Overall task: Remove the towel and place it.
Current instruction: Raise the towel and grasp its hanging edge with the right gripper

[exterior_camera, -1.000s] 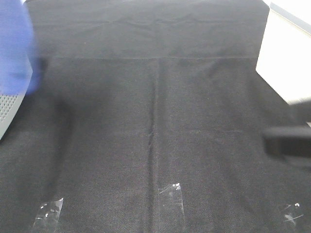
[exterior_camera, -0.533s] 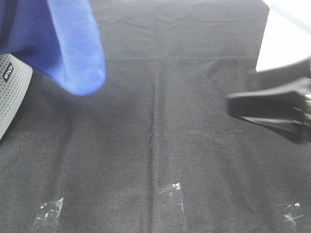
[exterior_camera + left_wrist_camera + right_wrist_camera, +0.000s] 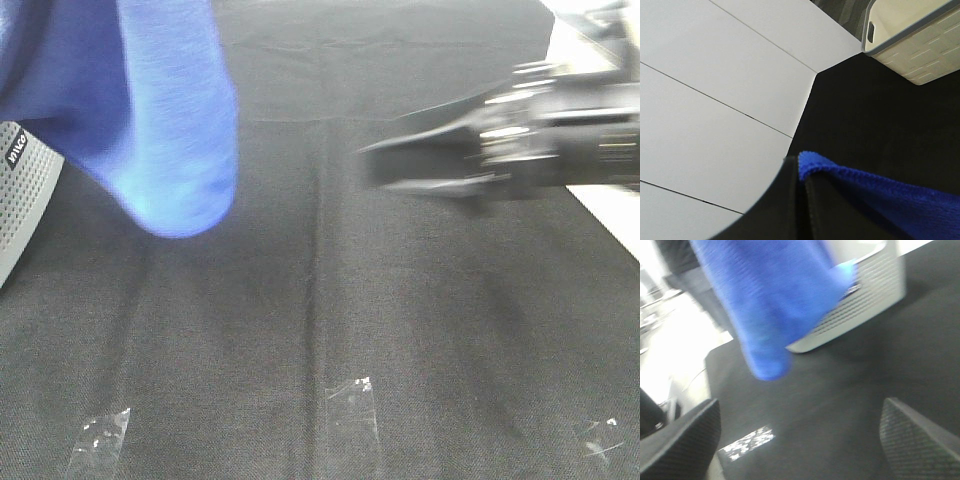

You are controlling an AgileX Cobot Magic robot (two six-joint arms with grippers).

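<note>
**A:** Exterior high view first. Where is the towel [image 3: 165, 120]?

**B:** At about ten o'clock. It hangs in the air over the black cloth [image 3: 320, 300] that covers the desk. Its rounded lower fold seems not to touch the cloth, but the blur makes this hard to judge.

**A:** What holds it?

**B:** The left hand [image 3: 802, 172]. In the left wrist view its black fingers are pressed together on the stitched edge, and the blue fabric falls away from them.

**A:** And the right hand [image 3: 800, 440]?

**B:** Its two ribbed fingers [image 3: 685, 440] stand wide apart with nothing between them. The towel hangs well in front of it. In the exterior high view this hand is at two o'clock and reaches toward the middle, very smeared.

**A:** Anything else on the desk?

**B:** A grey perforated basket [image 3: 20, 200] at nine o'clock, with its top hidden behind the towel. A strip of clear tape [image 3: 350, 400] lies on the cloth at six o'clock.
</note>
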